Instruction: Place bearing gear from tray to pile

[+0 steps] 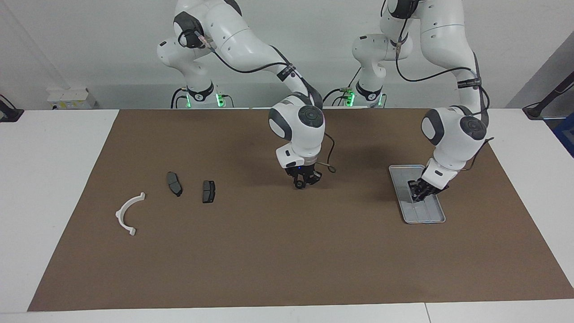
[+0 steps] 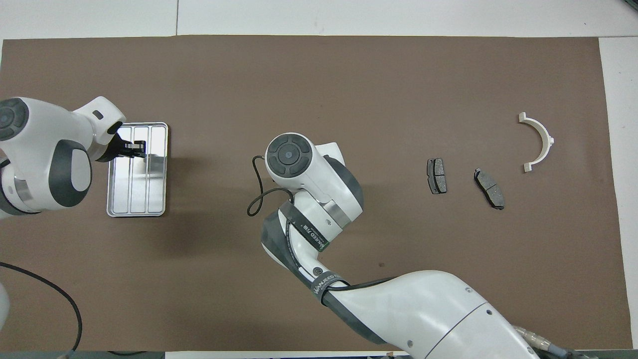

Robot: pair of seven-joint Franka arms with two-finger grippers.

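Note:
The silver tray [image 1: 427,214] [image 2: 137,199] lies on the brown mat at the left arm's end. My left gripper [image 1: 419,193] [image 2: 138,148] hangs just above the tray, shut on a small dark bearing gear that its fingers mostly hide. Over the middle of the mat my right gripper [image 1: 305,182] is shut on a second small dark bearing gear; in the overhead view its own wrist hides it. The pile lies at the right arm's end: a white half-ring bracket [image 1: 119,213] [image 2: 546,137] and two dark brake pads [image 1: 174,183] [image 1: 208,191].
The brown mat [image 1: 287,260] covers most of the white table. The tray floor below my left gripper shows no loose part. A black cable loops off the right wrist [image 2: 256,199].

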